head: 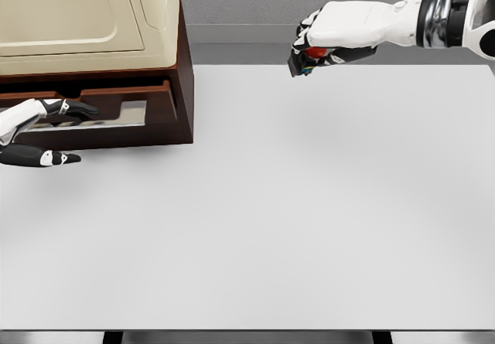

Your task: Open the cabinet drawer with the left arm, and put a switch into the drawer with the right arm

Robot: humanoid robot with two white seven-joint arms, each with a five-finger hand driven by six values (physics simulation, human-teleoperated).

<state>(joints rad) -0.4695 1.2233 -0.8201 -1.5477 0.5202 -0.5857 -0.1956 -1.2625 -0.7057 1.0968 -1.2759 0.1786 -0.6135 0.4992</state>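
A brown cabinet (184, 89) with a cream top stands at the table's back left. Its drawer (128, 112) is pulled out a little, and a grey strip shows on its front. My left hand (87, 134) is at the drawer's front, with its fingers (73, 107) lying along the front's upper edge. The thumb (54, 158) is spread well below them, so the hand grips nothing. At the back right, above the table's far edge, my right hand (309, 50) is curled around a small black switch (312, 53) with a red part.
The white table (294, 220) stretches from the cabinet to the right and towards me. A grey wall rises behind it. The right arm (433, 19) reaches in from the upper right corner.
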